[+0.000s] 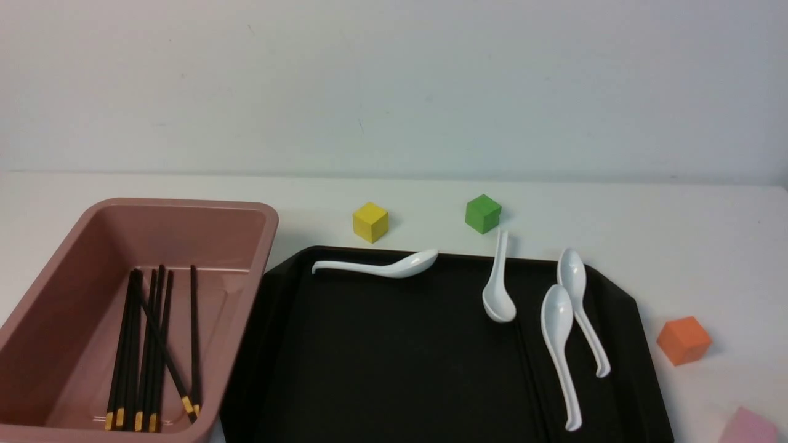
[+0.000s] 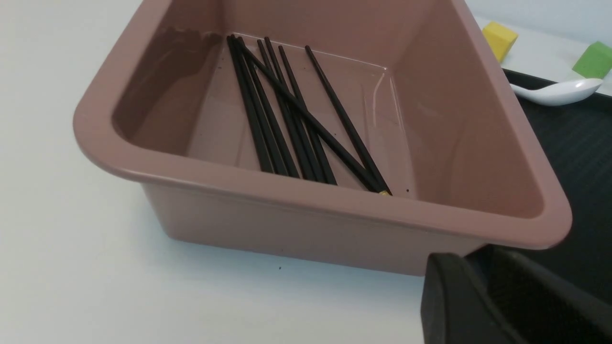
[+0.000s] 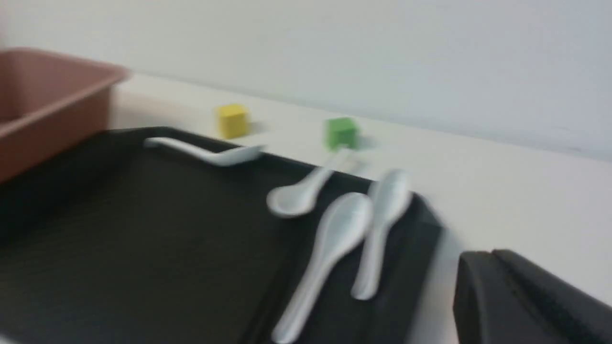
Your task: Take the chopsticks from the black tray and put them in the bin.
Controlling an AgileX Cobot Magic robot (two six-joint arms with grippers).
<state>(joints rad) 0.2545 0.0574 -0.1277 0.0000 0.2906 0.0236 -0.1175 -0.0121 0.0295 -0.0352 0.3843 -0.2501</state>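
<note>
A plain, matte white tabletop [image 1: 615,215] fills the lower part of the front view. Behind the tabletop, meeting its far edge in a straight horizontal seam, rises a bare, pale grey-white painted wall [image 1: 394,80] with a few faint scuffs. Soft, even light falls on the tabletop, casting only weak shadows.
</note>
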